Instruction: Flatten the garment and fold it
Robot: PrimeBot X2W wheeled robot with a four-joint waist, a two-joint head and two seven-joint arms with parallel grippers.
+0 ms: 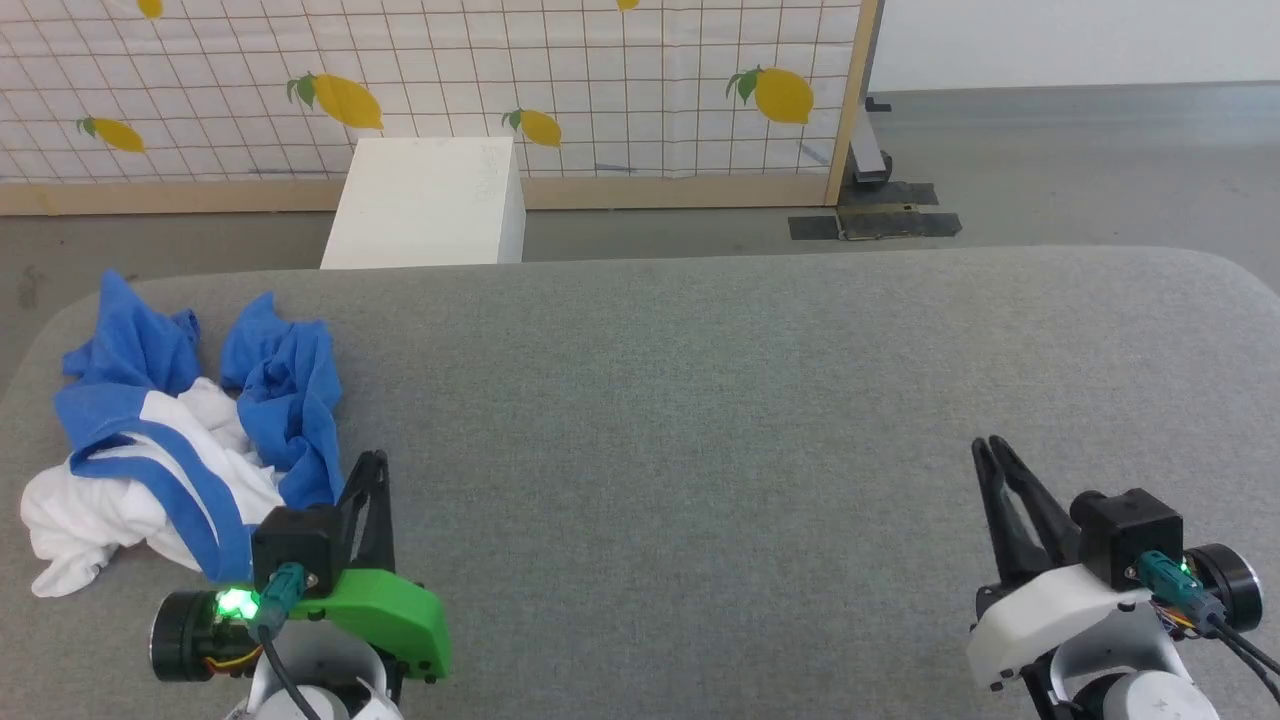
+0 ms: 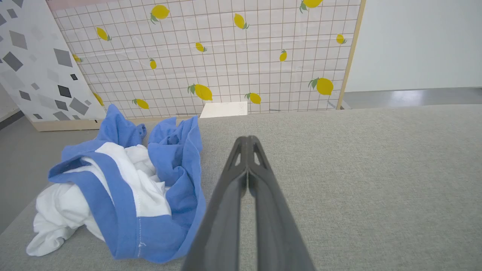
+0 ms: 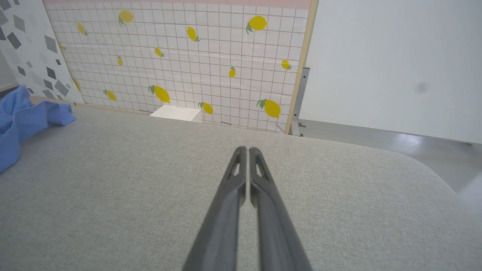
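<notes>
Two grippers, both closed and empty: the left gripper (image 1: pixel 369 468) sits just beside the crumpled raglan shirt (image 1: pixel 170 450) at the grey table's (image 1: pixel 700 380) left end; the right gripper (image 1: pixel 992 450) is well apart. Judge the shirt light, limp and unslippery; you should pinch a blue sleeve (image 1: pixel 290 390) edge.

Bright, even, diffuse light leaves only faint shadows. A pale glare patch sits on the floor (image 3: pixel 410 141) beyond and right of the right gripper (image 3: pixel 247 149). Wrist views bow at their edges; the 2 fingers (image 3: pixel 222 233) blur near the lens. A green lamp (image 1: pixel 235 603) glows behind the left gripper (image 1: pixel 372 460).
</notes>
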